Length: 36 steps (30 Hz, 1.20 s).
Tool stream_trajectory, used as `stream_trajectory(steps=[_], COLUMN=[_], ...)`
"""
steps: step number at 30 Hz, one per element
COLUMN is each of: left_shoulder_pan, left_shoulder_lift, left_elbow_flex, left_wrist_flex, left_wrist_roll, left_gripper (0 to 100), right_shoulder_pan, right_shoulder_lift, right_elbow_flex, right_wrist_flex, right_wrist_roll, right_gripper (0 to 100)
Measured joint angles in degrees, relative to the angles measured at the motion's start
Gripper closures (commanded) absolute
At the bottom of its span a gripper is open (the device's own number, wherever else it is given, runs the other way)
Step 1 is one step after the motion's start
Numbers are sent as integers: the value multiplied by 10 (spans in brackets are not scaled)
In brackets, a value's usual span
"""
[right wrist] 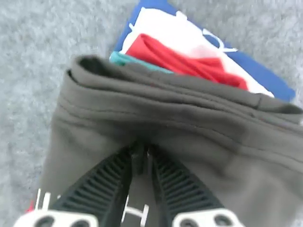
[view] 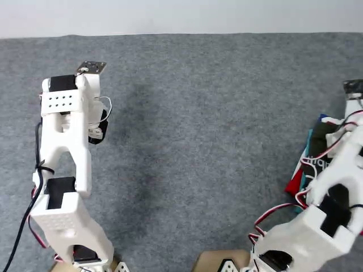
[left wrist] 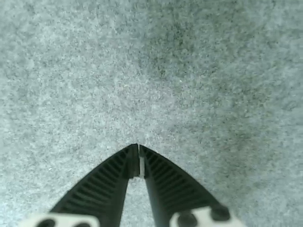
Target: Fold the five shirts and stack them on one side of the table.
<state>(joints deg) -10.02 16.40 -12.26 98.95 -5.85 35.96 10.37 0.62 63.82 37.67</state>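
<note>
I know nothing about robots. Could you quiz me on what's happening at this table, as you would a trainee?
1. True or false: the left gripper is holding a shirt.
2. Which one tops the stack? A) a red shirt B) the dark olive shirt C) a white shirt
3. Fill in: the stack lies under the ___ gripper.
Key: 1 false, it is shut over the bare grey table; 2 B; 3 right gripper.

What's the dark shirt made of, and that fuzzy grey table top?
The dark shirt looks like soft, matte knit cloth, maybe cotton: it folds and wrinkles, with stitched seams. The grey table cover looks like felt or short carpet: speckled, fuzzy, no shine.
</note>
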Motion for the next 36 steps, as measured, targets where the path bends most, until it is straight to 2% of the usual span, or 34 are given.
stream_trajectory(steps=[11,20,25,31,36], left_shoulder_pan=[0,0,0,0,0], left_shoulder_lift=[-274,-456,-602,-724,-795], left_elbow_flex=[98,258,335,431,536], left_wrist_flex=[2,3,3,-32,-105], left_wrist_roll=[0,0,0,0,0], left_gripper=[994,994,994,992,993], right_shoulder_pan=[-42,-63,-64,-78,-94], right_shoulder_lift=[-68,-177,-288,-459,-585], right_elbow_flex=[-55,-35,80,272,421], right_wrist_flex=[176,319,324,262,198], right_wrist_roll=[-1,-1,-1,-4,-96], right_gripper=[966,967,967,965,966])
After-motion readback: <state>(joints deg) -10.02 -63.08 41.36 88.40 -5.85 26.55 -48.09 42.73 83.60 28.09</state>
